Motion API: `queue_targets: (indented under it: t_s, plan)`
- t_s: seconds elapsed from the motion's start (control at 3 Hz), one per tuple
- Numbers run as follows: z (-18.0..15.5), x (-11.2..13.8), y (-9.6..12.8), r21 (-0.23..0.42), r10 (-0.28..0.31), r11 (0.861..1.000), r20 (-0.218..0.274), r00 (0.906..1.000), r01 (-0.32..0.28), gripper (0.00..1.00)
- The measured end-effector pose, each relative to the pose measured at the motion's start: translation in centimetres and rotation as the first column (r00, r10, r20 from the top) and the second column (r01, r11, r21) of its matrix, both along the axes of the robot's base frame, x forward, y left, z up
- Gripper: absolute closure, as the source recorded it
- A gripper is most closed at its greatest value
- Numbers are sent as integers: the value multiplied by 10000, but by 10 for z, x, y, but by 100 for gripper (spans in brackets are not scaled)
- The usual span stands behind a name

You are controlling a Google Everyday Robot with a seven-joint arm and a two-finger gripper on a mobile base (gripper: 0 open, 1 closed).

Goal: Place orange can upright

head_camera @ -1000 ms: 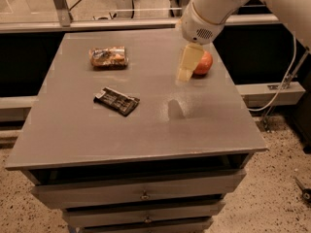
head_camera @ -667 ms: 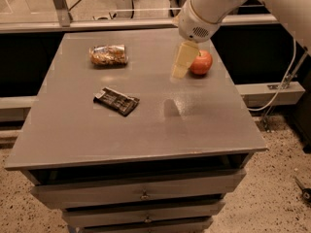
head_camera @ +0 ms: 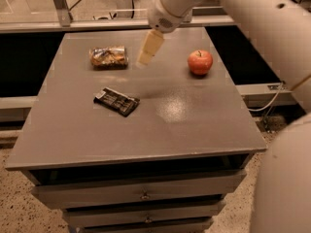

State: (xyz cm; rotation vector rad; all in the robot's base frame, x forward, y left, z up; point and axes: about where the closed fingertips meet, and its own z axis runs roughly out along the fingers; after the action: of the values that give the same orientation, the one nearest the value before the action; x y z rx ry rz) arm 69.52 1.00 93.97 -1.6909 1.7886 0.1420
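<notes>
The orange can lies on its side at the back left of the grey table, orange-gold with mottled print. My gripper hangs from the white arm above the back middle of the table, just right of the can and apart from it. Nothing shows in the gripper.
A red-orange apple stands at the back right of the table. A flat black packet lies left of centre, in front of the can. The table has drawers below its front edge. Dark shelving and a rail run behind it.
My gripper has moved left, away from the apple and toward the can. The view has not shifted. The can, packet and apple have not moved.
</notes>
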Motion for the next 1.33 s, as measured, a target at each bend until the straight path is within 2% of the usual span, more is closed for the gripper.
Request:
queue_targets:
  t_s: [0.33,0.67,1.0,1.33]
  plan:
    - [-15,20,44,357,215,9992,-365,9991,-202,0]
    - [-36,30,78,407,388,9985,-768,9963,-357,0]
    - [-48,42,102,94,573,9983,-841,9948,-567,0]
    - [-53,53,116,-492,694,9961,-833,9941,-737,0]
